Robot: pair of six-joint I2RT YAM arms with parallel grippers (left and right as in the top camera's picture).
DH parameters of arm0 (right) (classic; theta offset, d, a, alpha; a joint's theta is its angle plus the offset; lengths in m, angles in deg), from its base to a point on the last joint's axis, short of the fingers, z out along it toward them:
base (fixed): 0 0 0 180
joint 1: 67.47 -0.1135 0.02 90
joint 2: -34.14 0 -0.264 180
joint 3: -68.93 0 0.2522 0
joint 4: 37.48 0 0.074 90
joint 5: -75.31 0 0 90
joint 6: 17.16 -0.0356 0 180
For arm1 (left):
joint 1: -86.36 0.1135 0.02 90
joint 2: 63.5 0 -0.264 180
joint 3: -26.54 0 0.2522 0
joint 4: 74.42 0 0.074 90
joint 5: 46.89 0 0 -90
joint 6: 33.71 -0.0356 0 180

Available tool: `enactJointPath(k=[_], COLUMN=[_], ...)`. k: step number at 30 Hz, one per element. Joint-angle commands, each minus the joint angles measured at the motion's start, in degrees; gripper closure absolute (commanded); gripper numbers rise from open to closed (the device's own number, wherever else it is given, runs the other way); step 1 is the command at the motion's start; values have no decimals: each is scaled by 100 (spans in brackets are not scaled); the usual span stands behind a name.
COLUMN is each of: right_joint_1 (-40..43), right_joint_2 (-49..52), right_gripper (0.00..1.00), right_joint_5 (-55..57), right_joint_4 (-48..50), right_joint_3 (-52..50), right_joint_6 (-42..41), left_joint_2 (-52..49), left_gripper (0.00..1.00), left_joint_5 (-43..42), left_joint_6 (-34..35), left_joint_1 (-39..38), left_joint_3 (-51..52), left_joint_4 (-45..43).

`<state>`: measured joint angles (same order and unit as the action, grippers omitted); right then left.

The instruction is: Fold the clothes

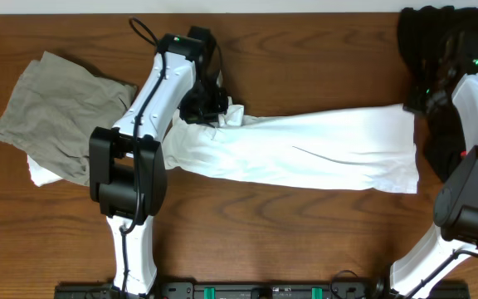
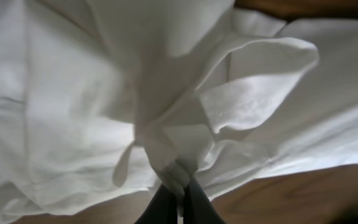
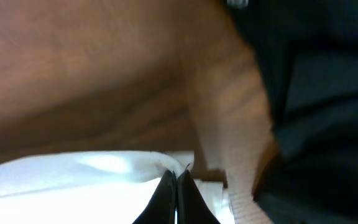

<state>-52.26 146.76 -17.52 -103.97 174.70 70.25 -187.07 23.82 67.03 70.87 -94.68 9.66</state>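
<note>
The white T-shirt (image 1: 305,154) lies stretched in a long band across the tabletop (image 1: 305,50), running from one gripper to the other. The left gripper (image 1: 212,106) is closed on a bunched knot of the shirt's fabric. In the left wrist view its fingers (image 2: 166,208) pinch a twisted fold, and loose white folds spread out beyond and to both sides of them. The right gripper (image 1: 412,106) sits at the far upper corner of the shirt. In the right wrist view its fingers (image 3: 166,196) stand pressed together on the shirt's thin edge, with white cloth to one side of them and bare wood beyond.

A black garment (image 1: 438,37) is heaped just behind and beside the right gripper, close to the tabletop's back edge, and it crowds that corner. A grey-green garment (image 1: 56,108) lies crumpled on the outer side of the left arm, apart from the left gripper, and a white scrap of cloth (image 1: 41,173) shows from under it. Bare wood lies open along both long sides of the shirt, wider on the side toward the arms' bases.
</note>
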Motion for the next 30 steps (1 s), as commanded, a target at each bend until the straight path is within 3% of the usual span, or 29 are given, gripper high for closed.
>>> enactJointPath(k=[1,25,30], right_joint_1=[11,11,17], right_joint_2=[-170,-173,-173], right_gripper=[99,99,99], right_joint_5=[-48,-323,-286], right_joint_4=[-37,520,308], right_joint_3=[203,960,957], right_joint_6=[11,9,15], left_joint_2=[20,597,597], left_gripper=[94,94,94], left_joint_5=[50,50,-238], left_joint_6=[76,195,313], left_joint_1=[48,42,42], left_joint_3=[-267,-271,-271], left_joint_4=[-31,-1482,-1381])
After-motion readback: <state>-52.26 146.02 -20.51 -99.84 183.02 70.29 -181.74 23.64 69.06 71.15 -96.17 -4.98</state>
